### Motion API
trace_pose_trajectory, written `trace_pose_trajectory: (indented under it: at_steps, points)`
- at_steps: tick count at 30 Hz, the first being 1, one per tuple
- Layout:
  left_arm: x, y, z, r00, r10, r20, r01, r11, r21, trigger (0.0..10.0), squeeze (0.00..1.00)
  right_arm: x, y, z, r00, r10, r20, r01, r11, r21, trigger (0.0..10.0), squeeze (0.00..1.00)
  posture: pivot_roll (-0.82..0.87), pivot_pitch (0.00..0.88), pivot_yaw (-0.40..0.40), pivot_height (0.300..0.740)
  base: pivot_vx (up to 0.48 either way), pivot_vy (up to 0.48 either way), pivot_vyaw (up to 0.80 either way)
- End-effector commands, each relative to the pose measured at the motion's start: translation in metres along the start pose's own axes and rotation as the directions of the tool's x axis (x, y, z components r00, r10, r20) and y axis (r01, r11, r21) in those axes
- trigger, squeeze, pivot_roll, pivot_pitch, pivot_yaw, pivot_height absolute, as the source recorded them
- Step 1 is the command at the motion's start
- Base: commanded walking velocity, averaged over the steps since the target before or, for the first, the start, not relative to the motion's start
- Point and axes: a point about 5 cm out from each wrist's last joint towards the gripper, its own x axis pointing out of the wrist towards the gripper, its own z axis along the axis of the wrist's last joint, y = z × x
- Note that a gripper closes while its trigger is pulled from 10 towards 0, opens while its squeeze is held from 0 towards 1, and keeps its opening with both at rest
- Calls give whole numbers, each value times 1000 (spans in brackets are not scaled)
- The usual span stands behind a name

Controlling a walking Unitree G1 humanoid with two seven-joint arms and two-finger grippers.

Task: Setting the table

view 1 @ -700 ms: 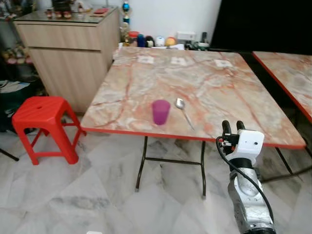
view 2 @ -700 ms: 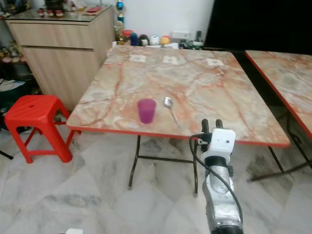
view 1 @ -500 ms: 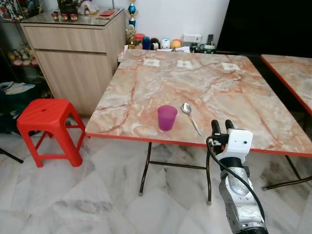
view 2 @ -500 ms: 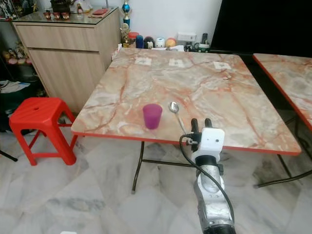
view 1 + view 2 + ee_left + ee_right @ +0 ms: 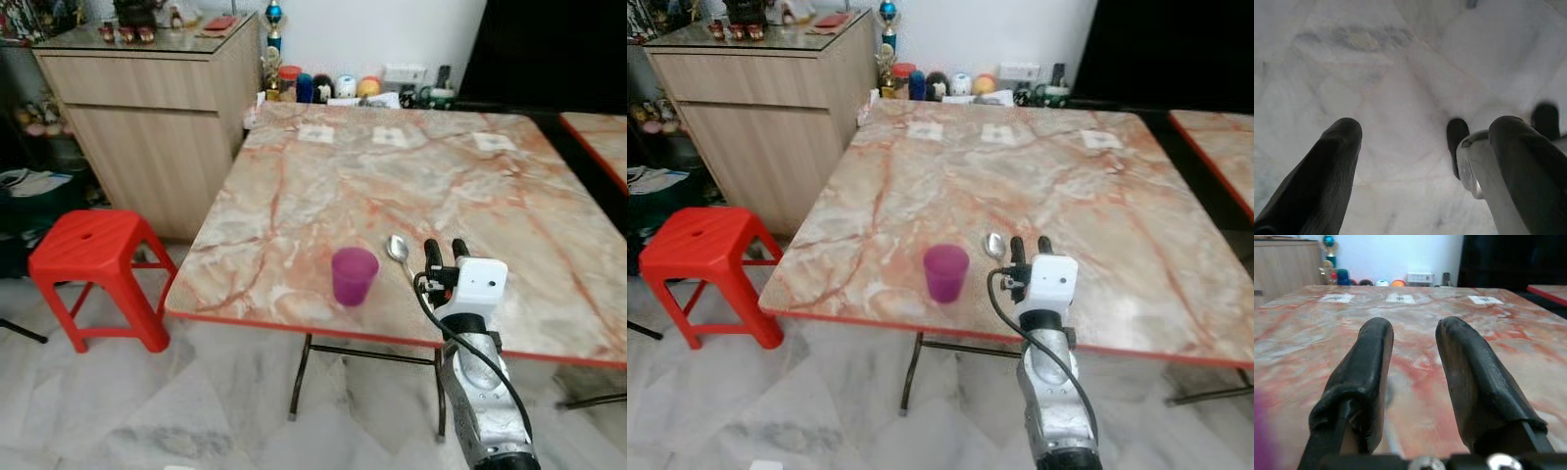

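A marble-patterned desk (image 5: 411,186) with a red edge stood ahead, and near its front edge sat a purple cup (image 5: 354,275) with a spoon (image 5: 397,248) lying just beside it, on the cup's right. The right gripper (image 5: 444,248) was raised over the front edge of the desk, right next to the spoon, its two black fingers (image 5: 1364,377) a little apart with nothing between them. The left gripper (image 5: 1425,161) hung low over the pale marble floor (image 5: 1386,73), its fingers (image 5: 1327,166) spread wide and empty. A red stool (image 5: 93,264) stood to the left of the desk, in front of a wooden cabinet (image 5: 147,108). Small bottles (image 5: 323,86) lined the far edge by the wall.
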Motion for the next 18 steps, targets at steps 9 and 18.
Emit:
trace_pose_trajectory:
  at_steps: [9,18]
  points:
    - [-1,-7,-5,1000,-21,-15,21,1000,2,10000,0,1,-17,-10,998,-16,-55,14,999,-29,10000,0,10,44,-2,740,67,0,0]
    - [-1,-8,-6,999,-29,-22,29,1000,10,10000,0,9,-9,-36,961,93,-261,-107,993,-40,10000,1000,16,33,6,740,0,0,0]
